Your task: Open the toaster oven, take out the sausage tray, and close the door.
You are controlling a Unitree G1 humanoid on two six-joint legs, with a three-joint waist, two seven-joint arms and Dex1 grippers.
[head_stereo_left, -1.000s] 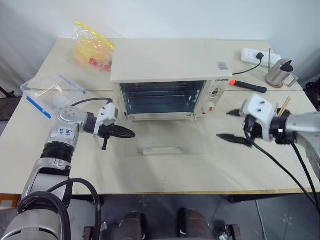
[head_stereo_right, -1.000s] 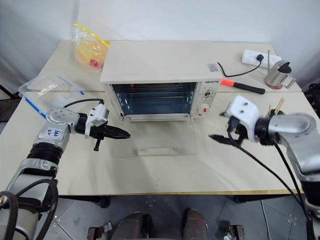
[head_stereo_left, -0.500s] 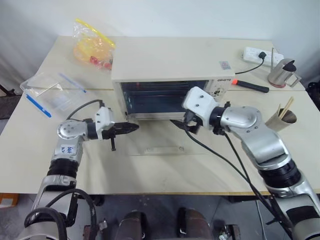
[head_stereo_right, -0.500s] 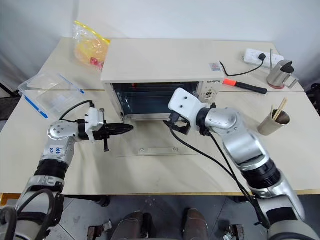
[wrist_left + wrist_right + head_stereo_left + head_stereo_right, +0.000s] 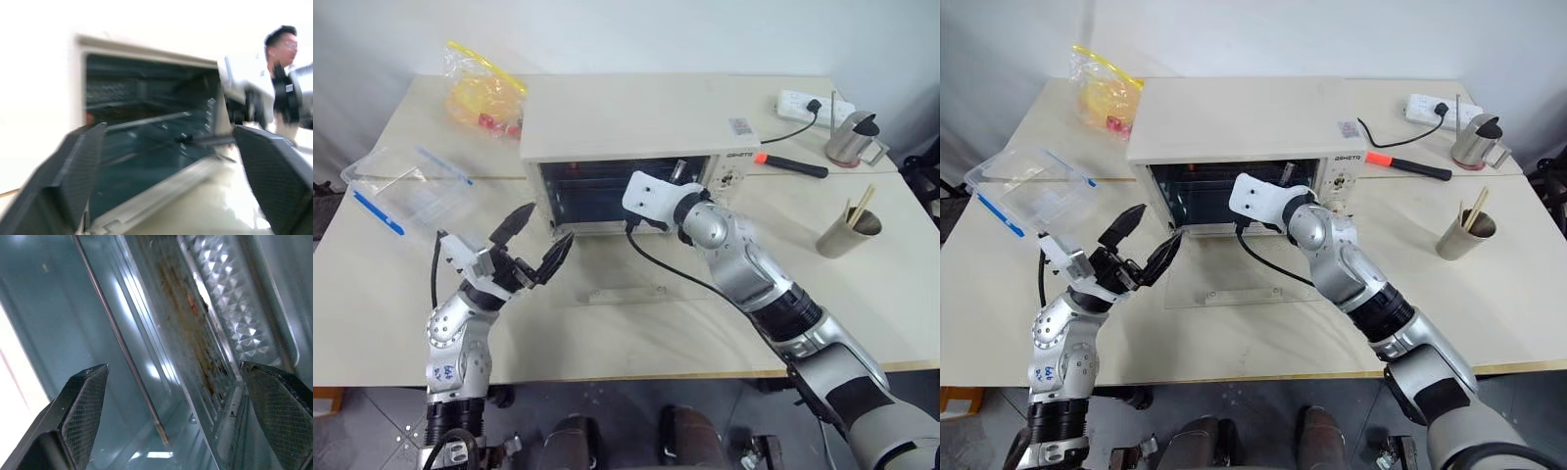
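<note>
The cream-white toaster oven (image 5: 626,122) stands mid-table. Its glass door (image 5: 626,279) lies open and flat on the table in front of it, bar handle (image 5: 628,294) toward me. My right gripper (image 5: 173,367) is open and reaches into the oven mouth, its white wrist housing (image 5: 649,196) at the opening. Between its fingers (image 5: 83,406) lies the sausage tray (image 5: 195,333), silver and streaked with brown grease, behind a wire rod (image 5: 122,347). My left gripper (image 5: 550,222) is open and empty, tilted upward, off the oven's left front corner.
A clear container with blue clips (image 5: 401,186) and a yellow bag (image 5: 480,93) lie at the left. At the right are a power strip (image 5: 803,101), a kettle (image 5: 852,137), a red-handled tool (image 5: 793,164) and a cup of sticks (image 5: 847,232). A person (image 5: 283,73) is off to the right.
My left gripper has opened, tipped upward and risen. My right gripper has swung left across the table and into the oven mouth.
</note>
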